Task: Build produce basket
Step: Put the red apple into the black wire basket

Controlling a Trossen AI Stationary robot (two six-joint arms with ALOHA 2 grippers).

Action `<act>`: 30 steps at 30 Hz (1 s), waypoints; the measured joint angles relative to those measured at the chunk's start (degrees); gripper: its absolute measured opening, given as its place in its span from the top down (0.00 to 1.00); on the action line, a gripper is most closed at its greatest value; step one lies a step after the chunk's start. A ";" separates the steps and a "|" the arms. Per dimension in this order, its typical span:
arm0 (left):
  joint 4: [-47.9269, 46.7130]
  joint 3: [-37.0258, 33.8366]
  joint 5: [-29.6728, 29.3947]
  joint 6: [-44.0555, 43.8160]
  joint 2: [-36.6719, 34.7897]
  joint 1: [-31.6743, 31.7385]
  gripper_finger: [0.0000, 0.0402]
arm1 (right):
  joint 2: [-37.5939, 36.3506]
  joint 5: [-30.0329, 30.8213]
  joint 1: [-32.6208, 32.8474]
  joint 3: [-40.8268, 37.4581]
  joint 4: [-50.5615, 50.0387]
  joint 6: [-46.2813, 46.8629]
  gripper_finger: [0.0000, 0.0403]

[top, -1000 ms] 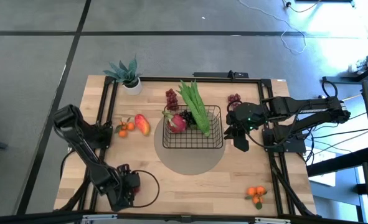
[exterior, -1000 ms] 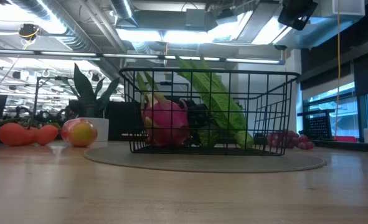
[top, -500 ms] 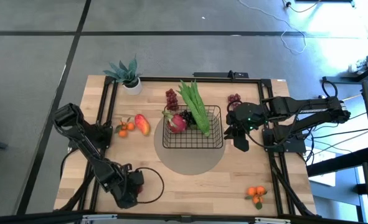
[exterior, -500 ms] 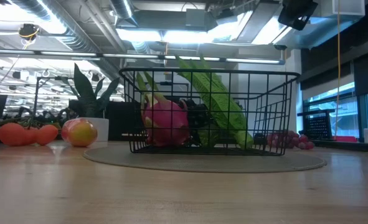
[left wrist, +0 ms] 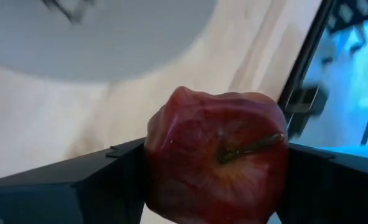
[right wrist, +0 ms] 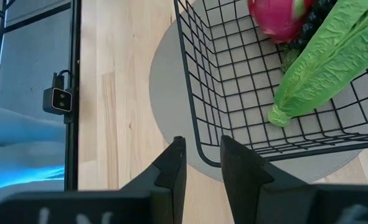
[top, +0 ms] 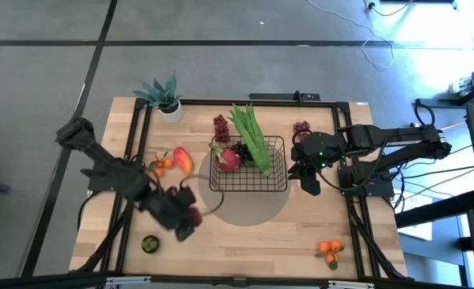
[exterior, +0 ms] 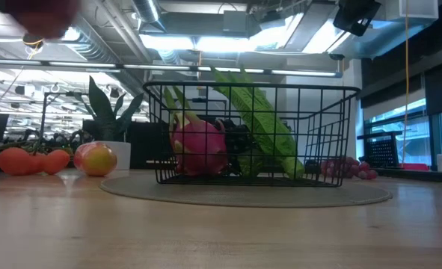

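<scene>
The black wire basket [top: 249, 183] stands on a round grey mat [top: 245, 210] at mid-table. It holds a pink dragon fruit [top: 227, 157], dark grapes [top: 241, 150] and a long leafy green lettuce [top: 251, 141]. My left gripper [top: 185, 218] is shut on a red apple [left wrist: 215, 162] above the table, near and left of the basket. In the low view the apple shows as a red blur at the top left [exterior: 41, 15]. My right gripper [right wrist: 201, 163] hangs just right of the basket, outside its rim, its fingers a narrow gap apart and holding nothing. My left gripper pinches the apple's two opposite sides [left wrist: 155, 168] between its two fingers [left wrist: 109, 183]. The apple's stem end [left wrist: 252, 146] faces back toward the wrist camera. The apple is lifted clear of the table.
A mango [top: 183, 159] and small oranges [top: 163, 164] lie left of the basket. Red grape bunches [top: 220, 126] [top: 301, 127] lie behind it. A small green fruit [top: 149, 242] lies near left, more oranges [top: 329, 250] near right. A potted plant [top: 163, 96] stands far left.
My left gripper has risen from the near left of the table and swung toward the basket, carrying the red apple clear of the table. The small green fruit now shows where the gripper was.
</scene>
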 joint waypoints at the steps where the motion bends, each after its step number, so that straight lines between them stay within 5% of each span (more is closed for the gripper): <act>1: -0.61 0.92 -0.23 1.47 -0.36 1.87 0.45 | 0.00 0.00 0.00 0.00 0.02 0.00 0.79; 14: -0.56 11.24 -0.08 20.81 2.06 24.25 0.45 | 0.00 0.09 0.00 0.00 2.07 -9.09 0.79; 30: 0.14 11.17 9.59 35.06 17.07 35.27 0.45 | 0.02 -0.02 0.01 0.00 2.13 -9.09 0.79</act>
